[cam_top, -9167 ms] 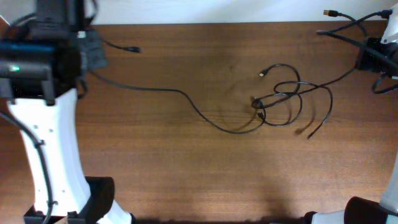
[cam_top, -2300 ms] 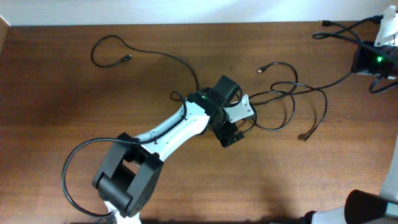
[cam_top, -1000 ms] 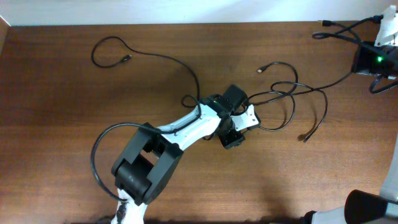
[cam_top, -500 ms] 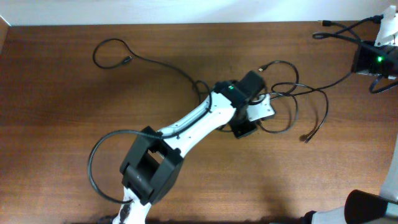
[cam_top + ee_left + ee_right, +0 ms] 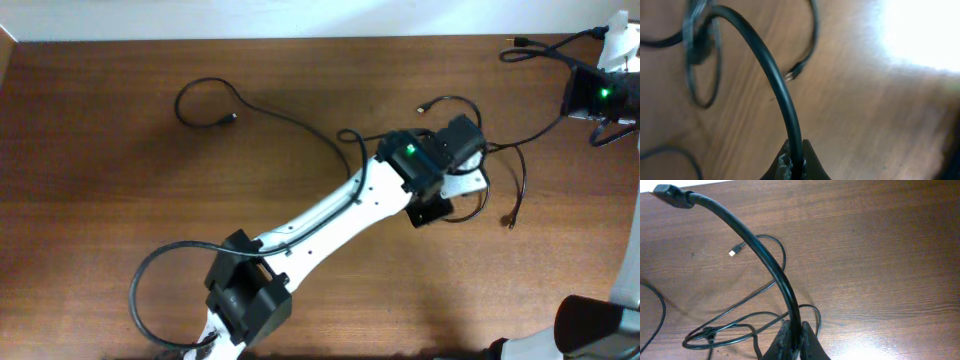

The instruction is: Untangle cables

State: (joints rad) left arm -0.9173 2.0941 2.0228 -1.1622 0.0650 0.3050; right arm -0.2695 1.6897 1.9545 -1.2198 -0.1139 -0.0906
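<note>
Left gripper (image 5: 794, 162), right gripper (image 5: 792, 340) each clamped on cables (image 5: 765, 255); strands run lengthwise left-right across table (image 5: 100, 250), loop far left.

Black cables (image 5: 290, 117) on wooden table (image 5: 100, 200)

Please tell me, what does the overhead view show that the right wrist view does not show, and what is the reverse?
Only the overhead view shows the white left arm reaching across to the tangle, and the far-left loop of a long black cable with its plug. Only the right wrist view shows, from close by, the right pincer shut on a thin black cable. Both views show the brown wooden table and the bundle of looped thin black cables.
</note>
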